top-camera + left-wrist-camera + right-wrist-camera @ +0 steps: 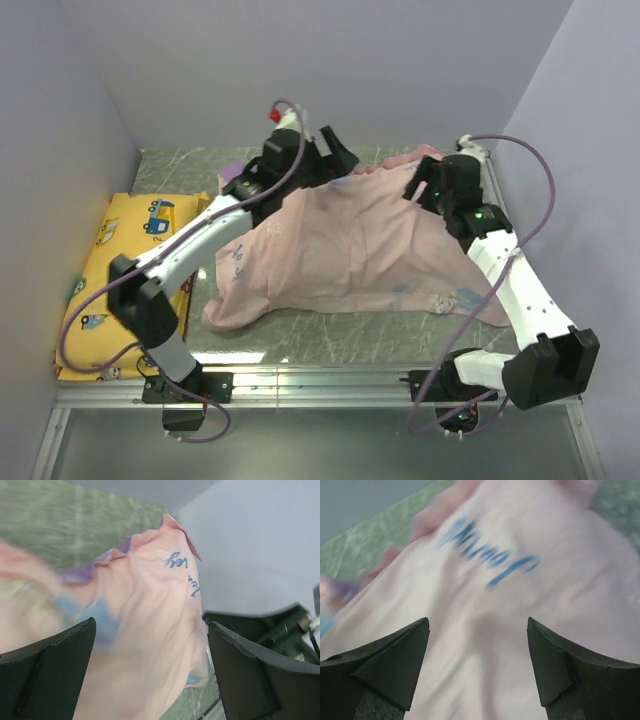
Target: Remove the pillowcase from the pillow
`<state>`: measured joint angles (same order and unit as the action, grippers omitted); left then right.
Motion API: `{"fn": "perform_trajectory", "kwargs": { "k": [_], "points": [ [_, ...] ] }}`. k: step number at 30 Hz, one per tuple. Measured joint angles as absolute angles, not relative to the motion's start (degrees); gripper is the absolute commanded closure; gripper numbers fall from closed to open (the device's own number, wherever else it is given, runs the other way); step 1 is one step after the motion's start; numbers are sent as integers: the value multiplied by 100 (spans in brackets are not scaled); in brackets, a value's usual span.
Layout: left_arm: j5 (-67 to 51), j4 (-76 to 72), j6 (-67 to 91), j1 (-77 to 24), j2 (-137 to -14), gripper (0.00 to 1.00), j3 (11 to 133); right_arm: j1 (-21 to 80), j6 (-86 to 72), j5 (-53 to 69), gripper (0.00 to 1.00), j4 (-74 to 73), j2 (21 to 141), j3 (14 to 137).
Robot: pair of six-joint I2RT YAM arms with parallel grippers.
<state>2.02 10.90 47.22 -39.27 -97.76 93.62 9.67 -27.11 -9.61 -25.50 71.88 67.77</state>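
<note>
**On the table, a pillowcase turned pink side out and no pillow in sight**

Over at the far left of the table, the yellow cushion lies flat beside the wall, well out of the action. Moving in, the left arm reaches up and across to the far side. The left gripper is spread wide: its wrist camera shows both fingers well apart, pale pink cloth hanging past them, nothing pinched.

Centre stage is the pillowcase, a big heap with the printed pink side outward. It slopes from a ridge near the two grippers down toward the near edge of the table. A sliver of the purple side peeks out at the far edge, and blue lettering shows on the cloth. On the right, the right gripper hovers just above that ridge, also wide and empty, with the cloth blurred beneath it.

So where does the job stand? The case looks right side out, which reads as a peel not yet well under way. But the pillow itself is nowhere to be seen. The heap stands tall enough that the pillow may well be underneath, though I can't tell. If so, what's left is a fresh grip on the cloth and a pull clear.
</note>
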Motion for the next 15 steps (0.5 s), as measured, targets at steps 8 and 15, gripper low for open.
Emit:
{"fn": "perform_trajectory", "kwargs": {
  "k": [8,15],
  "points": [
    [1824,1632,4792,-3653,-7546,2,7559,3210,-2585,-1444,14,-2545,6768,6772],
    [2445,1765,5196,-3269,-5551,5,5153,4980,-2464,-2064,14,-2539,7585,7356]
  ]
}}
